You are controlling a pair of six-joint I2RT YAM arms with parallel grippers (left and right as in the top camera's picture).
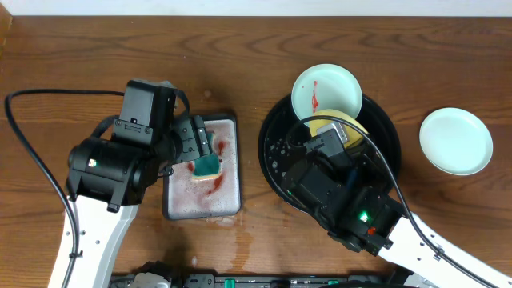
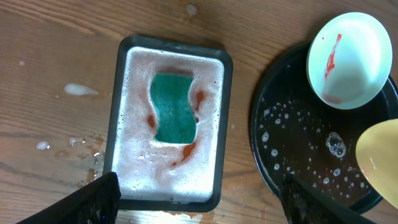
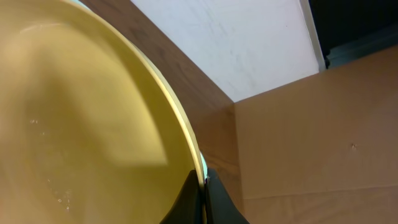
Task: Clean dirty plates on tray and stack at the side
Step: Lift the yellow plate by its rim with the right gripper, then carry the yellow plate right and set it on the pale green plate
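One round yellow plate (image 3: 93, 124), seemingly wiped, sits clamped in my right gripper (image 3: 200, 190), left gripper (image 2: 199, 202) released; I'd carry it level onto the clean mint plate (image 1: 456, 141) at right.

sponge (image 1: 208, 166) in the small tray (image 1: 228, 202); round tray (image 1: 276, 164) to its right.

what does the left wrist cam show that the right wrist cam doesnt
Only left wrist: the green sponge in the foamy grey tray, the wet black tray, and a mint plate smeared red. Only right wrist: the right claw pinching the yellow plate at its rim, a white wall, cardboard. Both: that yellow plate and the wooden table.
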